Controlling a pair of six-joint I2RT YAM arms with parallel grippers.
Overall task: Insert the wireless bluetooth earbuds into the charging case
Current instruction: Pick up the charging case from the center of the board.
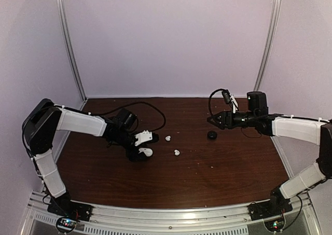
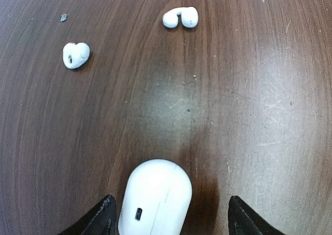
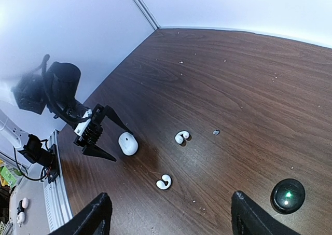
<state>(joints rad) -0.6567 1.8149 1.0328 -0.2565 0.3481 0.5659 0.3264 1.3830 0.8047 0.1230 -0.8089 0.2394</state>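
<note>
Two glossy white earbuds lie on the dark wood table, one (image 1: 167, 138) farther back and one (image 1: 177, 152) nearer; they also show in the left wrist view (image 2: 76, 55) (image 2: 181, 17) and the right wrist view (image 3: 181, 137) (image 3: 164, 181). A small dark speck (image 3: 216, 132) lies near them. The white oval case (image 2: 154, 196) lies closed on the table between the open jaws of my left gripper (image 2: 171, 203), nearer the left finger, not gripped. My right gripper (image 1: 211, 120) is open and empty, held above the table at the right, over a black round puck-like case (image 1: 211, 135).
The black puck (image 3: 288, 195) shows a green light. White walls and metal corner poles close in the back and sides. A black cable (image 1: 150, 108) trails behind the left arm. A metal rail (image 1: 171, 217) runs along the near edge.
</note>
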